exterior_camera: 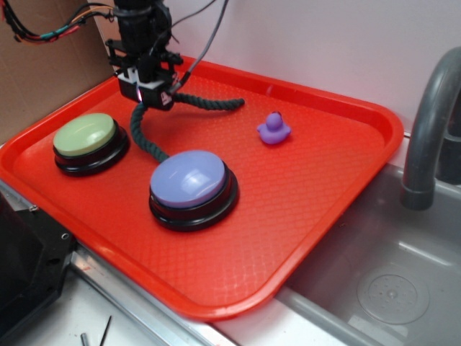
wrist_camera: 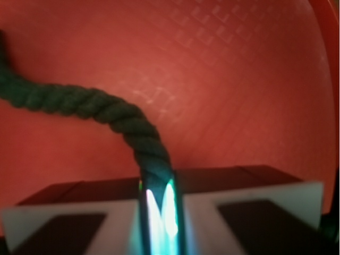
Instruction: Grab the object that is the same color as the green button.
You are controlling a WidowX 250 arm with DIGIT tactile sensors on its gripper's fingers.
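Note:
A dark green twisted rope (exterior_camera: 148, 137) lies curved on the red tray (exterior_camera: 310, 180), one end running right toward the tray's back, the other bending down beside the lavender button. My gripper (exterior_camera: 153, 97) stands over the rope's bend at the back left and is shut on it. In the wrist view the rope (wrist_camera: 90, 103) runs from the left into the narrow gap between my two fingers, where the gripper (wrist_camera: 159, 212) pinches it. The green button (exterior_camera: 85, 135), pale lime dome on a black base, sits left of the rope.
A lavender domed button (exterior_camera: 191, 180) stands mid-tray in front of the rope. A small purple duck (exterior_camera: 274, 128) sits to the right. A grey sink (exterior_camera: 374, 288) and faucet (exterior_camera: 432, 122) lie right of the tray; cardboard stands behind on the left.

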